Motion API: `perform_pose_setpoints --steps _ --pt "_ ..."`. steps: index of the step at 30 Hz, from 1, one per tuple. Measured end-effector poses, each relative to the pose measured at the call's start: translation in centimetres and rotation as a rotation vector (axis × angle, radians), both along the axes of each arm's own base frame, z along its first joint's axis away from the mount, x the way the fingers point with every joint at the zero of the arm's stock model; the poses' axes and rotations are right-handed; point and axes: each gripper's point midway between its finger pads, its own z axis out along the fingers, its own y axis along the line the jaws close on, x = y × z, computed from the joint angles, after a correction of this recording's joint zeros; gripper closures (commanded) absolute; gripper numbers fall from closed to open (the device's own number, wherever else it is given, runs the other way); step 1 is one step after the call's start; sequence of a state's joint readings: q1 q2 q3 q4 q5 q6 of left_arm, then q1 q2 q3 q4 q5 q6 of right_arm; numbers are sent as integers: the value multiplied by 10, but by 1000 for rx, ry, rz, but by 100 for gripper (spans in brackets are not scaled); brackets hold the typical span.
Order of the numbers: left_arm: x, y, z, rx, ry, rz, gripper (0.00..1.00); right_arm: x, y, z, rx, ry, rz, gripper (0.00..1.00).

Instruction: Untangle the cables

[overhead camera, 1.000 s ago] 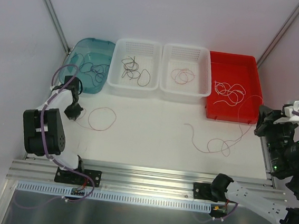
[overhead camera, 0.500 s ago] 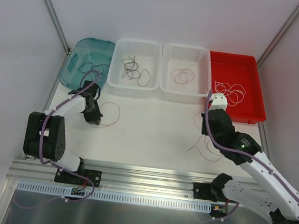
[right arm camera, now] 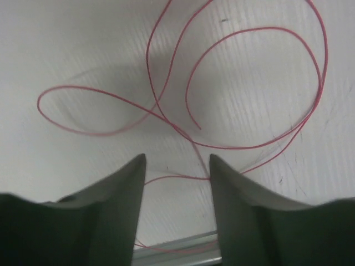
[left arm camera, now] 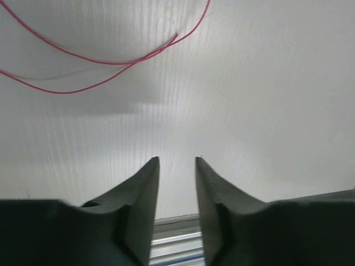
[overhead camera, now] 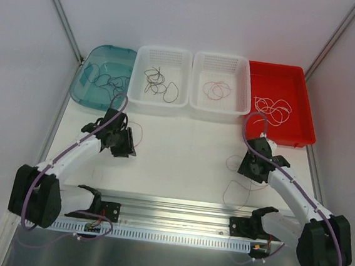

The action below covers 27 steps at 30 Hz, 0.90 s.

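Two thin red cables lie loose on the white table. One [overhead camera: 138,129] [left arm camera: 100,62] curves just beyond my left gripper [overhead camera: 121,144] [left arm camera: 177,160], which is open a little with nothing between its fingers. The other red cable [overhead camera: 231,187] [right arm camera: 252,83] loops under my right gripper [overhead camera: 253,168] [right arm camera: 177,158], which is open. One strand of it crosses the table between the fingertips, ungripped. More cables rest in the bins at the back: black ones [overhead camera: 107,79], brown ones [overhead camera: 159,81], a pink one [overhead camera: 217,89] and white ones [overhead camera: 273,109].
Along the back stand a teal bin [overhead camera: 91,96], two white baskets [overhead camera: 139,73] [overhead camera: 199,75] and a red tray [overhead camera: 300,129]. An aluminium rail [overhead camera: 176,208] borders the near edge. Sloped frame posts rise at both back corners.
Both grippers have gone from shut to open. The left arm swung right and nearer, leaving its red cable on the table. The right arm came in from the right edge down over the other red cable.
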<state>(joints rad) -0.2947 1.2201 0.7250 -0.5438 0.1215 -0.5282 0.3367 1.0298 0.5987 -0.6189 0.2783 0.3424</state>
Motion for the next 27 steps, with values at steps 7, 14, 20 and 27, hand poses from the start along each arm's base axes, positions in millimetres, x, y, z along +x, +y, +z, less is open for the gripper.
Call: perform_pose_setpoints --steps 7,14,20,27 --pt "7 1 54 -45 -255 -39 35 3 1 -23 29 80 -43 15" --pt "6 18 81 25 -439 -81 30 7 -1 -36 35 125 -55 16" --pt "4 35 90 94 -529 -63 29 11 2 -37 31 165 -35 41" --pt "3 62 103 186 -639 40 28 15 4 -37 39 170 -10 97"
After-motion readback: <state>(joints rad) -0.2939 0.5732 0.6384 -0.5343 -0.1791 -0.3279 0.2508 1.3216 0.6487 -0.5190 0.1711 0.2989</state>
